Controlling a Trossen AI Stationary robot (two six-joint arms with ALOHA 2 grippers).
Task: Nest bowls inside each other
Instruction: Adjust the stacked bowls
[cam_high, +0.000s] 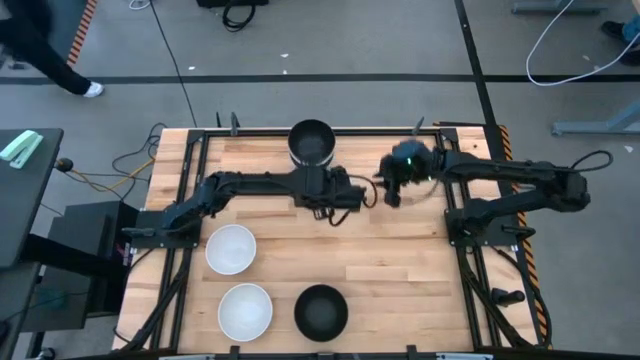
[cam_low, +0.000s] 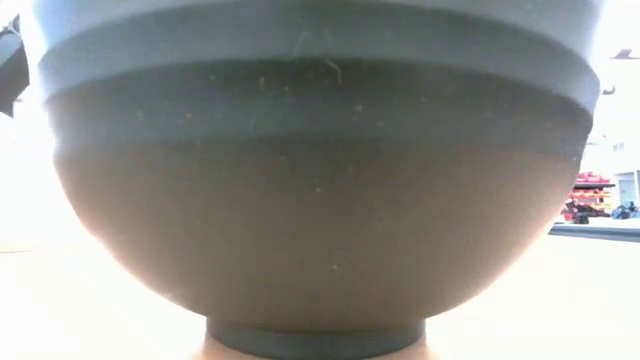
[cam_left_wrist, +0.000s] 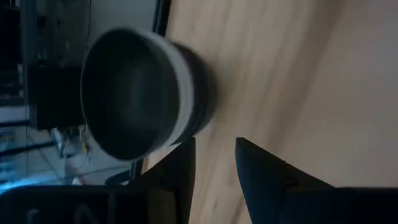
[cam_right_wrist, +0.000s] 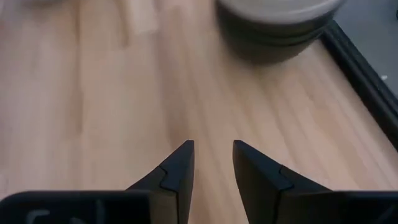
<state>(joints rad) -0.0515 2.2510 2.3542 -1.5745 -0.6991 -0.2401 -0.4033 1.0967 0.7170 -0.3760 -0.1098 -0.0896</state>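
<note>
1. The high view is evenly lit and sharp; the counter (cam_high: 400, 260) shows only soft shadows under the arms.
2. In the low view, the black bowl (cam_low: 320, 170) looms blurred against a washed-out bright background.
3. Both wrist views are dim and smeared with blur.

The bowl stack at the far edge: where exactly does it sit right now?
In the high view, the bowl stack sits at the table's far edge, near the middle, just beyond the left claw and left of the right claw.
</note>
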